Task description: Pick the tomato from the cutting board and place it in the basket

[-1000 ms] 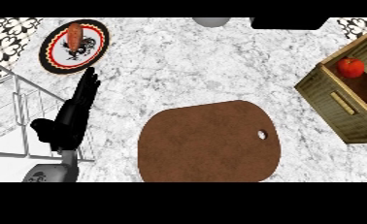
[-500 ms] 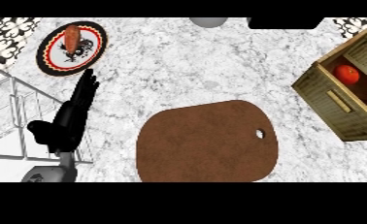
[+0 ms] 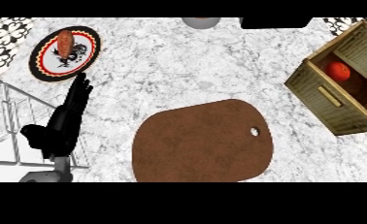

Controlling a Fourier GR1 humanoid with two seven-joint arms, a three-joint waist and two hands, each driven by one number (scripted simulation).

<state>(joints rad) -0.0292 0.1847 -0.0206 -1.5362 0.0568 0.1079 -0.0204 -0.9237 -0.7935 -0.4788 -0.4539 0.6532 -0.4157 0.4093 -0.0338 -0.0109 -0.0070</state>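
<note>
The red tomato (image 3: 338, 71) lies inside the woven basket (image 3: 320, 94) at the right edge of the head view. The brown cutting board (image 3: 204, 143) sits bare at the lower middle, with a small hole near its right side. My left hand (image 3: 63, 121) rests at the left, fingers straight and pointing up toward the plate, holding nothing. My right hand does not show.
A round plate (image 3: 52, 64) with a rooster pattern sits at the upper left, with a brown sweet potato (image 3: 65, 42) on it. A grey round object (image 3: 201, 22) and a dark object (image 3: 275, 22) sit at the counter's far edge. A white wire rack (image 3: 14, 121) stands at the left.
The whole view has shifted slightly. The tomato sits a little lower in the basket than one second ago. My left hand stays where it was.
</note>
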